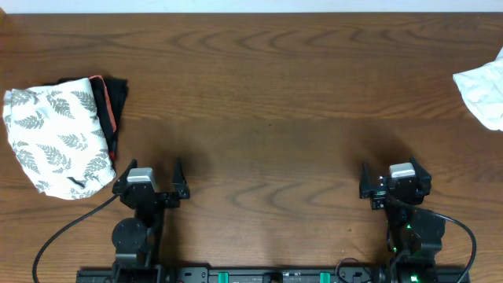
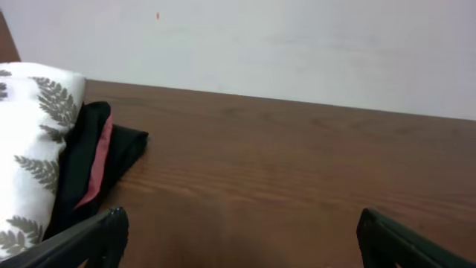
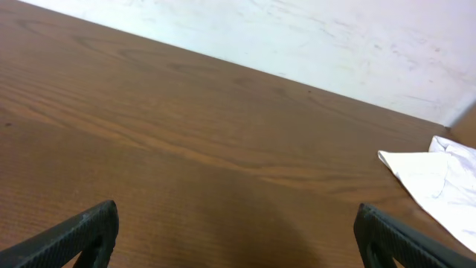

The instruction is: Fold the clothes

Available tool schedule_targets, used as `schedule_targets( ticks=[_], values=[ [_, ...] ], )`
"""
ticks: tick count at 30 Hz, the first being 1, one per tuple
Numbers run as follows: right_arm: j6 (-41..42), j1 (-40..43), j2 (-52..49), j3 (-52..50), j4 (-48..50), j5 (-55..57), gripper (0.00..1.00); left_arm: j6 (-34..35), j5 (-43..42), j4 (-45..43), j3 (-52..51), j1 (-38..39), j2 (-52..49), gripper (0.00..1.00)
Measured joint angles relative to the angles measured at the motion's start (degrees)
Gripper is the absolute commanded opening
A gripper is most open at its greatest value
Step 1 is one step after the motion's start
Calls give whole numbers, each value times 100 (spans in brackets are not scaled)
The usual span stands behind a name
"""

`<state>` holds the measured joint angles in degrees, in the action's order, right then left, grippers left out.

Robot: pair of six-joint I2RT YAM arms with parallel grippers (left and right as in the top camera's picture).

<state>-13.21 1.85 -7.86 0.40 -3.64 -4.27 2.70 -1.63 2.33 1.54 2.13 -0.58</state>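
The clothes [image 1: 55, 140] lie as a compact folded bundle at the table's far left: white fabric with a grey-green fern print. In the left wrist view the clothes [image 2: 33, 149] fill the left edge. My left gripper [image 1: 152, 171] hovers near the front edge, just right of the bundle and apart from it. Its jaws are open wide with only bare wood between them [image 2: 242, 227]. My right gripper [image 1: 394, 174] hovers at the front right, also open and empty [image 3: 236, 219].
A black bundle with coral-pink trim [image 1: 114, 110] lies under and beside the printed fabric, and the black bundle [image 2: 111, 149] also shows in the left wrist view. A plain white cloth [image 1: 483, 86] lies at the far right edge; the right wrist view has the white cloth [image 3: 439, 179] too.
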Motion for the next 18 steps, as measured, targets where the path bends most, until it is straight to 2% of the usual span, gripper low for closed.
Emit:
schedule_targets(
  ticks=[18],
  values=[
    [0, 0, 0, 0, 0, 0, 99, 50, -66, 4, 0, -96, 0, 98]
  ],
)
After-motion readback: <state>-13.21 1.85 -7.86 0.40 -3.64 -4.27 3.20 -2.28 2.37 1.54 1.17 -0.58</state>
